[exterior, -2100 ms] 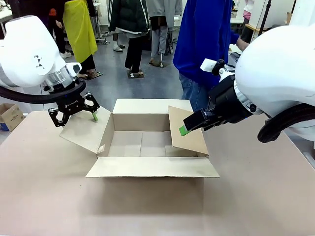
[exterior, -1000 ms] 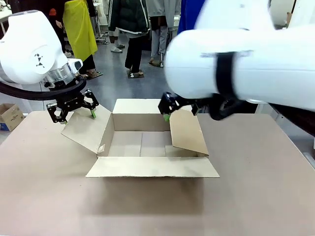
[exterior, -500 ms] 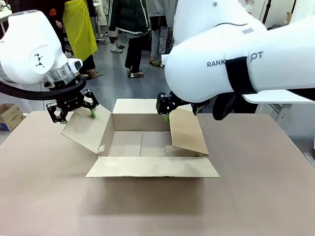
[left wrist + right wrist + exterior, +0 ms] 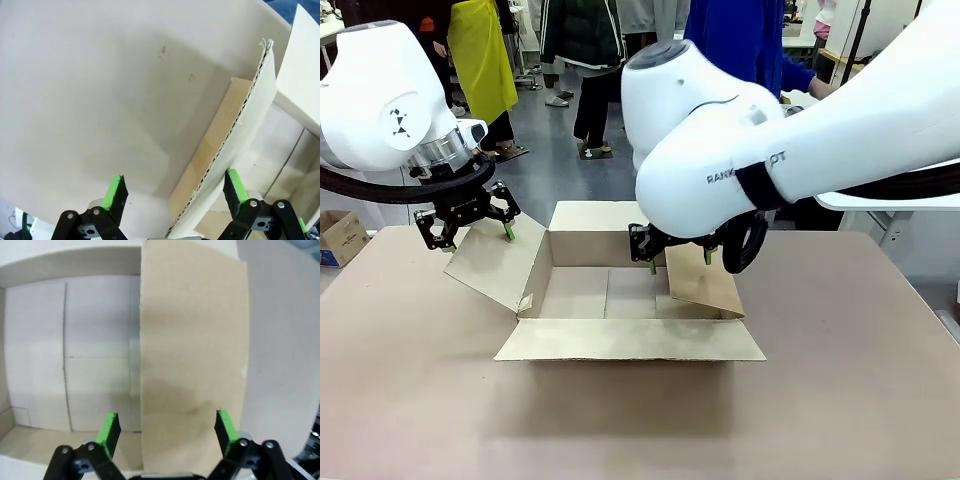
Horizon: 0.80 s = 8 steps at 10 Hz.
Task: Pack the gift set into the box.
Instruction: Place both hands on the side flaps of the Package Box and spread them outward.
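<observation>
The box (image 4: pixel 630 340) is a large brown carton lying open in the middle of the table, with nothing inside it. Its left flap (image 4: pixel 100 100) slants outward, and my left gripper (image 4: pixel 478 238) is open astride that flap's upper edge, whose corrugated edge runs between the green pads (image 4: pixel 116 192). The right flap (image 4: pixel 192 340) leans up over the box's right side. My right gripper (image 4: pixel 680 262) hangs open over its far end, one pad (image 4: pixel 109 429) inside the box and the other outside. The gift set is out of view.
A person in a blue top (image 4: pixel 740 60) stands behind the table's far edge. A small printed cardboard box (image 4: pixel 340 235) sits on the floor at far left. Bare brown table (image 4: pixel 840 400) surrounds the carton. My right arm's bulk hangs over the carton's far right.
My right arm has swung in from the right and come down over the right flap's far end. The left gripper has stayed at the left flap.
</observation>
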Each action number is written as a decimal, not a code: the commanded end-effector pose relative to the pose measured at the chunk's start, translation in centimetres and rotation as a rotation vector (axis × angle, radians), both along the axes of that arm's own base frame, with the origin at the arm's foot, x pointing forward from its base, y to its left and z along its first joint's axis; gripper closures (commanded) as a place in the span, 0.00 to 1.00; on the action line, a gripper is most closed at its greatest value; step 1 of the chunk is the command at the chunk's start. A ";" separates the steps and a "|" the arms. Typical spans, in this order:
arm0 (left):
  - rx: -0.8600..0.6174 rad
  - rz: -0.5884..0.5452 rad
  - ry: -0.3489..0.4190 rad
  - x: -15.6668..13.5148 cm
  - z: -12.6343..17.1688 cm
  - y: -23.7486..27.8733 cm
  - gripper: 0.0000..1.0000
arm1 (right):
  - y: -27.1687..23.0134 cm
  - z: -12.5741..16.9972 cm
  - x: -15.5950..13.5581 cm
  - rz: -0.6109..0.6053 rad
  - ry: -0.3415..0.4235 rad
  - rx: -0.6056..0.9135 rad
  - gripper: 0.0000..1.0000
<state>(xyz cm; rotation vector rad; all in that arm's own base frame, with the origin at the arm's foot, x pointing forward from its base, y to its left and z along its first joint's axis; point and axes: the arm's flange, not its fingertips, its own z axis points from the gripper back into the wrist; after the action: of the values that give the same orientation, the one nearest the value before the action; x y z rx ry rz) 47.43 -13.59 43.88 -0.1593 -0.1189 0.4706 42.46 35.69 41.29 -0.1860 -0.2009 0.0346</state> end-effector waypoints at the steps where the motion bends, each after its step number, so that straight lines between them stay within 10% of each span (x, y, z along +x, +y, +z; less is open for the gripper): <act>1: 0.015 0.016 -0.003 -0.1 0.2 -0.1 0.00 | 1.7 -0.8 1.5 -0.038 -0.028 -0.064 0.00; 8: 0.015 0.016 -0.003 -0.1 0.2 -0.1 0.00 | -3.8 3.0 0.4 -0.189 -0.148 -0.160 0.00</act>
<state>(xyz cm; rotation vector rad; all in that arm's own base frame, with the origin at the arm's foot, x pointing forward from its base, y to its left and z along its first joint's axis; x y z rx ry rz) 47.43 -13.60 43.88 -0.1593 -0.1191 0.4704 43.79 33.36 43.42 -0.3756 -0.2912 -0.1014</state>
